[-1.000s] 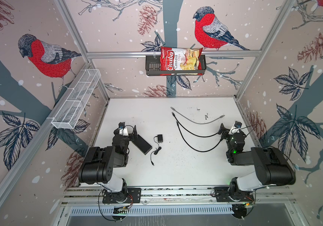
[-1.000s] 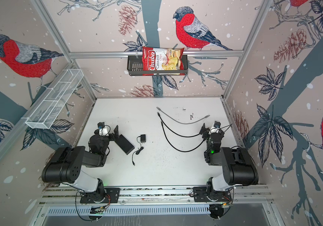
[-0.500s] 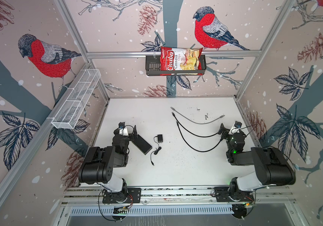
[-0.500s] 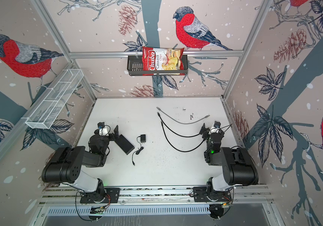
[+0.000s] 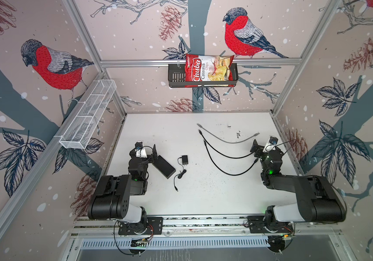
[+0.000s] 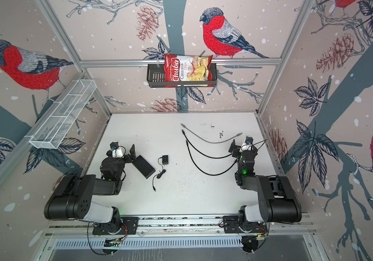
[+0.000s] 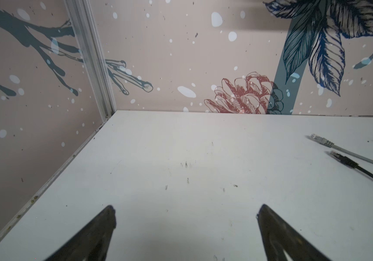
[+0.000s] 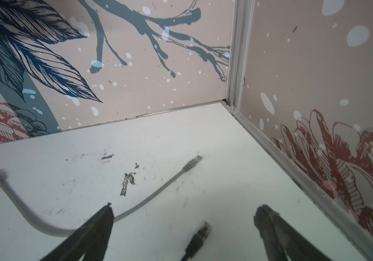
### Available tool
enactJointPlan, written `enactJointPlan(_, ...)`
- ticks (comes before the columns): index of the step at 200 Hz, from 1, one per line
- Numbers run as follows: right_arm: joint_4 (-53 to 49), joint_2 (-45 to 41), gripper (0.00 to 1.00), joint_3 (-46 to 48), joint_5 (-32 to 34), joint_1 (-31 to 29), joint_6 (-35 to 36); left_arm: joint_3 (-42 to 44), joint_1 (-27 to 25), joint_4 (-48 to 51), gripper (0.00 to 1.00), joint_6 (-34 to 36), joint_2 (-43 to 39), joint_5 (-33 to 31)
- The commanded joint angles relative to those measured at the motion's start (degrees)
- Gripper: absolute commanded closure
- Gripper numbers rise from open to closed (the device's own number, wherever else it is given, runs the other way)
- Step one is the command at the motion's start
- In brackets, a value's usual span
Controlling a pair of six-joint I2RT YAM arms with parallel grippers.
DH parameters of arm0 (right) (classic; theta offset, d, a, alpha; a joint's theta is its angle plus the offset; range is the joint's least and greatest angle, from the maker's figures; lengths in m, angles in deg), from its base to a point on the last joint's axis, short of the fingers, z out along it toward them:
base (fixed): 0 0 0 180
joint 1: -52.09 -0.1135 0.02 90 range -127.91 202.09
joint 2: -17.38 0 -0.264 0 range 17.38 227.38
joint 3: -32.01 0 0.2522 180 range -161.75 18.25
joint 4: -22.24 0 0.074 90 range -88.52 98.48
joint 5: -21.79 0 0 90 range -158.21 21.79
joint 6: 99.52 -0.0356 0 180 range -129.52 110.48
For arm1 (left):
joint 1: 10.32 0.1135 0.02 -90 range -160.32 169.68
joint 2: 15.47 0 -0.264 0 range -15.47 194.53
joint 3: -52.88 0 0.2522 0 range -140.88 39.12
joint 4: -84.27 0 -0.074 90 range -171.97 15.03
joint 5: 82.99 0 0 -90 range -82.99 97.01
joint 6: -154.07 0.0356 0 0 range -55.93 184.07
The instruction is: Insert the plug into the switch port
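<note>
Hovering with jaws spread wide, left gripper [image 7: 185, 210] holds nothing | right gripper [image 8: 185, 209] equally agape, black cable's plug [image 8: 200, 233] lying loose on white table [image 8: 158, 140] between its fingers | flat matte-black rectangular switch box [image 5: 164, 166] just beside left gripper, port not discernible

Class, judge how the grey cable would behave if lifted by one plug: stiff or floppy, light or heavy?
Probably floppy: the grey cable lies in a loose curve, so its free end would likely sag. Likely light: it looks thin.
</note>
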State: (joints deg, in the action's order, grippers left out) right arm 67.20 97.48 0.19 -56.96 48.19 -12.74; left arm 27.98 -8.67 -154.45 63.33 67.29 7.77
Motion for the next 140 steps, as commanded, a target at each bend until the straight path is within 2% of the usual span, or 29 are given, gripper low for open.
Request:
enactJointPlan(1, -8.8, -1.4, 0.0, -2.2, 1.9, -1.0, -0.5, -0.6, 0.0, 3.5, 0.03, -0.9, -2.9, -1.6)
enactJointPlan(43, -21.9, -2.5, 0.0, -8.5, 10.7, -6.4, -2.7, -8.5, -0.9, 26.0, 0.03, -5.7, -9.0, -6.5)
enactJointPlan(62, -26.9, -3.0, 0.0, -10.5, 11.3, -8.6, -4.1, -11.1, -3.3, 32.9, 0.03, -8.0, -10.1, -12.7)
enactJointPlan(85, -30.5, -4.8, 0.0, -11.6, 11.7, -11.4, -4.4, -11.6, -7.8, 34.6, 0.02, -7.1, -11.1, -17.0)
enactJointPlan(96, -32.6, -6.0, 0.0, -12.1, 10.9, -12.1, -5.6, -14.0, -10.0, 40.3, 0.02, -8.3, -11.6, -20.5)
enactJointPlan(117, -37.8, -8.0, 0.0, -13.8, 9.0, -12.9, -8.8, -19.6, -10.3, 51.8, 0.02, -14.9, -12.1, -17.2)
enactJointPlan(140, -41.5, -10.8, 0.0, -15.1, 7.1, -14.7, -10.8, -20.8, -11.3, 55.5, 0.02, -20.4, -13.4, -14.5)
